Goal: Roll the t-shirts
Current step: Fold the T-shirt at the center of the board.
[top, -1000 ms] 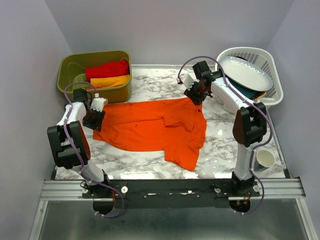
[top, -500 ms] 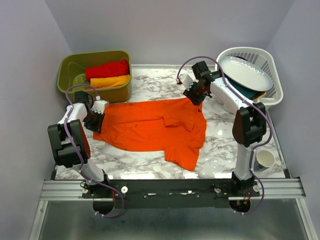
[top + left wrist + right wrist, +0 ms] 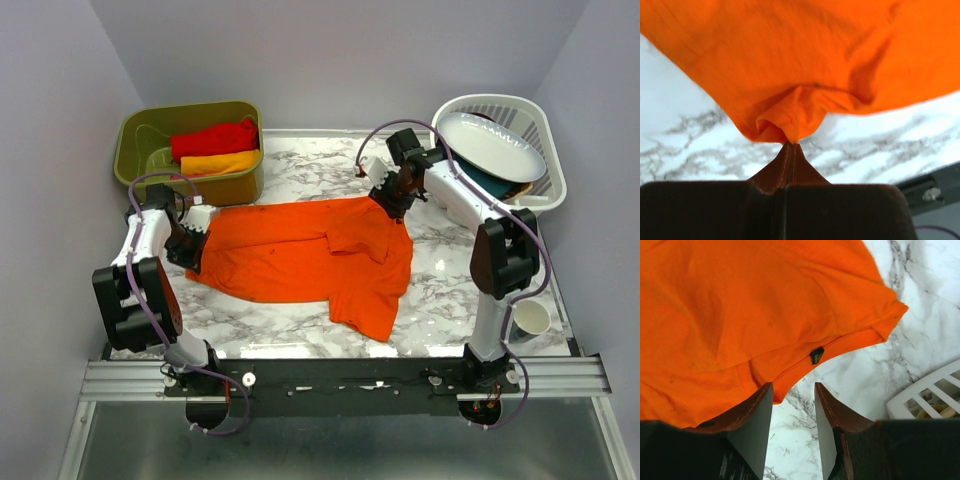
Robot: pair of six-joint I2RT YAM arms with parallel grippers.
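A bright orange t-shirt (image 3: 300, 250) lies spread on the marble table, partly folded over on its right side. My left gripper (image 3: 193, 238) is shut on the shirt's left edge; in the left wrist view the cloth (image 3: 790, 120) bunches at the closed fingertips (image 3: 789, 146). My right gripper (image 3: 388, 197) is open at the shirt's far right corner; in the right wrist view its jaws stand apart over bare marble, the shirt's hem (image 3: 830, 347) just beyond them. A red t-shirt (image 3: 212, 138) and a yellow-orange t-shirt (image 3: 218, 162) sit rolled in the bin.
An olive green bin (image 3: 140, 135) stands at the back left. A white basket (image 3: 540, 195) at the back right holds a white plate (image 3: 492, 145) over a teal item (image 3: 497, 185). A paper cup (image 3: 529, 319) stands at the front right.
My left gripper has moved slightly toward the near side and closed on the shirt's left edge. My right gripper has shifted slightly toward the near side along the shirt's far corner.
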